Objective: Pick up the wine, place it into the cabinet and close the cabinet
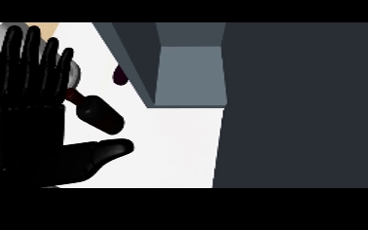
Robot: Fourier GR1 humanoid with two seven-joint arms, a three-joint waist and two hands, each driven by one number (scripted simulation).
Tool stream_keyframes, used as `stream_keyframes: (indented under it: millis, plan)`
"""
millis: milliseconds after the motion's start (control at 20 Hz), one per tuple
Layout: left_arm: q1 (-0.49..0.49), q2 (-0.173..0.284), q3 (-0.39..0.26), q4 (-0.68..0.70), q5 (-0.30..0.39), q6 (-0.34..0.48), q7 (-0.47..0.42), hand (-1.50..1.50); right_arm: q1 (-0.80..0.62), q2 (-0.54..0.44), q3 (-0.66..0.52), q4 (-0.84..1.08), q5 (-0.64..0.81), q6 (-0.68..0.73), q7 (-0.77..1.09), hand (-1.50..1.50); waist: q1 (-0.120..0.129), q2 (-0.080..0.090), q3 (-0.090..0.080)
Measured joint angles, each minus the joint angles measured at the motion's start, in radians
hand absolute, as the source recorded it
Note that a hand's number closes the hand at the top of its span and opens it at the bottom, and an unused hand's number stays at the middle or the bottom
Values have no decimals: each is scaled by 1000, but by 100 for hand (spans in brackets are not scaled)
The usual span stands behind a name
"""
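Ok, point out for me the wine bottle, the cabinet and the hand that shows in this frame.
wine bottle point(101, 113): head view, on its dark body, standing on the white counter.
cabinet point(188, 73): head view, on the grey inner surface of its open compartment.
left hand point(32, 126): head view, on the palm, fingers straight and pointing up.

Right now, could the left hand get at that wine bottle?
Probably yes. The left hand is open right beside the wine bottle, which stands on the white counter with nothing between them.

wine point(99, 112): dark bottle; standing on white counter | cabinet point(188, 75): grey; open; just right
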Motion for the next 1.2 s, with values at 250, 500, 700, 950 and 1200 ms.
stream_keyframes:
  millis: [250, 500, 700, 950, 1200]
  plan:
    - [47, 26, 73, 22, 32, -33, -50, -150, -7, 4, 18, -13, 6, -8, 22, -150, -1, 0, 0]
    - [88, 50, 168, 80, 73, -64, -123, -150, -12, 21, 52, -24, 20, -27, 30, -150, -1, 0, 0]
    - [148, 67, 246, 121, 145, -117, -188, -150, 14, 14, 35, -34, 20, -13, 18, -150, -2, 0, 0]
    - [195, 62, 291, 222, 183, -169, -292, -150, -8, 15, 32, -35, 28, -15, 36, -150, -1, 1, 0]
    - [189, 83, 350, 360, 236, -232, -359, -150, -27, 18, 36, -37, 35, -20, 53, -150, -2, 1, 0]
